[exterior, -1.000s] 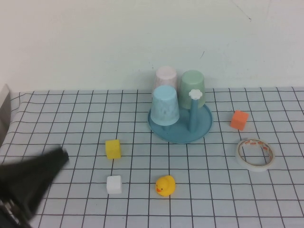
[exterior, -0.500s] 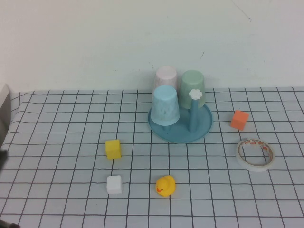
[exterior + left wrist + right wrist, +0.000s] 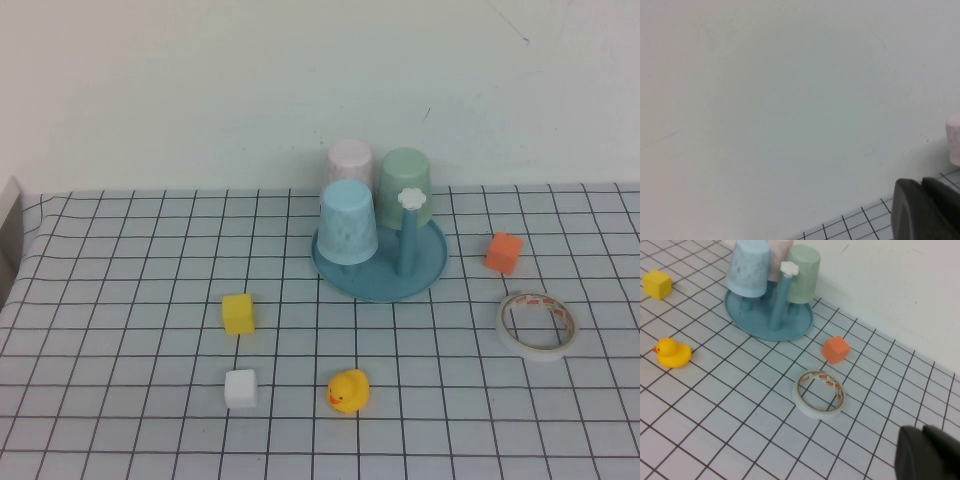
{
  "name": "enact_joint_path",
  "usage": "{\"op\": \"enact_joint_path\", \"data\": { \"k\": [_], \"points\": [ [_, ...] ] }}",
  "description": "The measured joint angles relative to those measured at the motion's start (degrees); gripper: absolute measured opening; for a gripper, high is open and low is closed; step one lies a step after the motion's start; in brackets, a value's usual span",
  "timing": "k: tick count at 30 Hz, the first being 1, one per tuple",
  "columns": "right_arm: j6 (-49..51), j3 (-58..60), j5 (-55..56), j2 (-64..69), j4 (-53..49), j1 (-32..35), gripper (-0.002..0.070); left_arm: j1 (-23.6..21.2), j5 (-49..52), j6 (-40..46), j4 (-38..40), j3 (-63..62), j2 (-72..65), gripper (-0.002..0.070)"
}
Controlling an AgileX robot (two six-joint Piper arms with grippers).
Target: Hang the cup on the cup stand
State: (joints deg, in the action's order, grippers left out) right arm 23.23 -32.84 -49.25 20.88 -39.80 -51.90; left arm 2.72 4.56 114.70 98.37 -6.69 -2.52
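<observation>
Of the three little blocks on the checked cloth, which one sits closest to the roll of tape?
The orange block, just behind the tape roll on the right. The yellow block and white block lie far left.

Three cups [image 3: 349,222] (inverted), three cubes [image 3: 238,313], one duck [image 3: 348,390].

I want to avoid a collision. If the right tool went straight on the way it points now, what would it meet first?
Probably the back wall or the bare cloth near it; the shut right tool points well above the tape roll; beyond it sits the orange cube. Depth is uncertain.

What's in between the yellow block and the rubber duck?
Nothing: in the high view only bare checked cloth lies between the yellow block and the rubber duck; the white block sits nearby, off that line.
</observation>
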Motion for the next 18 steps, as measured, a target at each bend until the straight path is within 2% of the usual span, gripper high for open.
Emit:
{"op": "enact_joint_path", "data": {
  "k": [6, 18],
  "points": [
    [0.0, 0.0, -0.1, 0.0, 0.0, 0.0, -0.0001, 0.0, -0.13, -0.72, 0.23, 4.38, 3.17, 0.0],
    [0.0, 0.0, -0.2, 0.0, 0.0, 0.0, -0.0001, 0.0, -0.88, -1.24, 0.23, 5.37, 3.21, 0.0]
  ]
}}
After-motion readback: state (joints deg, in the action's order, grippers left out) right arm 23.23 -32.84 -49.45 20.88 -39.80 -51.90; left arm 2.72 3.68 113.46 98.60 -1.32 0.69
